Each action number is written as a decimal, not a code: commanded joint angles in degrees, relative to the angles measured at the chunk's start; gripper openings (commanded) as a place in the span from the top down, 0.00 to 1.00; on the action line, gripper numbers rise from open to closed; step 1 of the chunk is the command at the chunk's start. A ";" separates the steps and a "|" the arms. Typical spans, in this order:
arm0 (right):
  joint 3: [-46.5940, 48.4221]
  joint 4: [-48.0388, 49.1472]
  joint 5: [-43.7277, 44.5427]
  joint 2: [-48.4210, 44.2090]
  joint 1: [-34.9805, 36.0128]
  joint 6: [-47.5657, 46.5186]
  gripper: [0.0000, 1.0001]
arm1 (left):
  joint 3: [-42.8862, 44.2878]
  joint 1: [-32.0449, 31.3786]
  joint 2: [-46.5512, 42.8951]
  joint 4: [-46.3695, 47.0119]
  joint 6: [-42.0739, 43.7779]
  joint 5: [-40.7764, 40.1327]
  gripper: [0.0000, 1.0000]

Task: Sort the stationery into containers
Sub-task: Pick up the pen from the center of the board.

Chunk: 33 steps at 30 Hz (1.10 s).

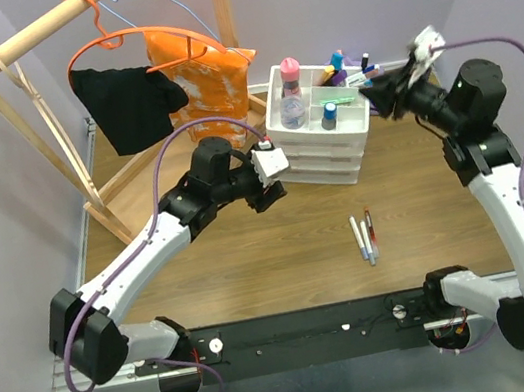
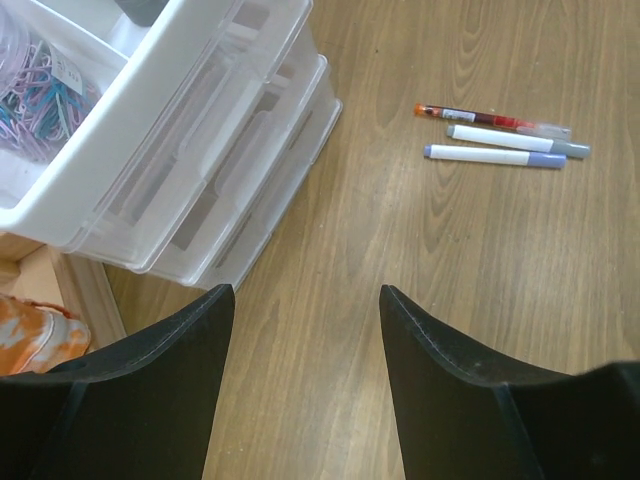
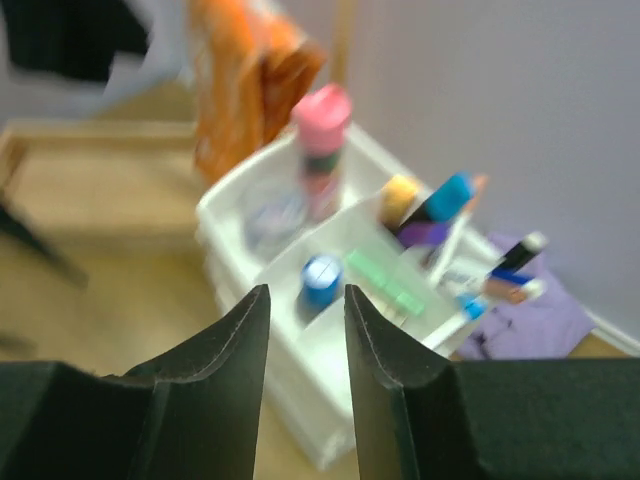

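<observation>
Surface [image 1: 253,258]: wood-grain board, flat and smooth. Pens can roll or skid on it.
Organiser [image 1: 322,160]: white translucent plastic with three shallow drawers, rigid and boxy. It stands at 1 o'clock on the surface.
Tray compartments [image 1: 355,117]: open-top rectangular cells on the organiser with thin, stiff walls. Several are already loaded.
Left tool [image 2: 305,295]: jaws wide apart and empty. It hovers high at 8 o'clock of the organiser, aimed at bare wood.
Right tool [image 3: 307,290]: jaws parted by a narrow gap with nothing between them. It is raised at 3 o'clock of the organiser, facing the tray.
Pink-capped bottle [image 1: 290,79]: upright cylinder of hard plastic, in the 10 o'clock cell.
Highlighters [image 1: 336,69]: chunky barrels with coloured caps, leaning in the 12 o'clock cell.
Loose pens [image 2: 500,138]: three thin barrels, one red and clear, two white with bluish caps. They lie side by side at 5 o'clock of the organiser, nearly touching.
Handling: judged light, stiff and slick. Crowding raises the risk of pinching two at once.
Grasp point: mid-barrel, jaws across the axis. Take an outer pen first.
</observation>
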 commanded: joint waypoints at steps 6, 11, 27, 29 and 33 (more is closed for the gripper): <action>-4.35 -58.55 -14.07 -2.57 2.19 -60.71 0.57 | -6.01 -0.30 -8.36 -5.56 3.51 0.85 0.31; -5.66 -67.28 -7.47 2.89 7.08 -85.05 0.57 | -7.59 -0.30 -11.08 -6.98 4.75 -1.17 0.31; -18.68 -61.30 10.73 11.85 20.91 -110.84 0.64 | -11.81 6.54 -17.59 -5.84 2.65 -0.39 0.31; -18.41 -62.00 11.00 13.35 20.91 -111.55 0.65 | -12.08 7.52 -17.85 -5.49 2.20 0.14 0.31; -19.20 -62.36 12.05 14.67 20.82 -113.48 0.68 | -12.95 9.01 -18.03 -4.69 1.59 0.84 0.31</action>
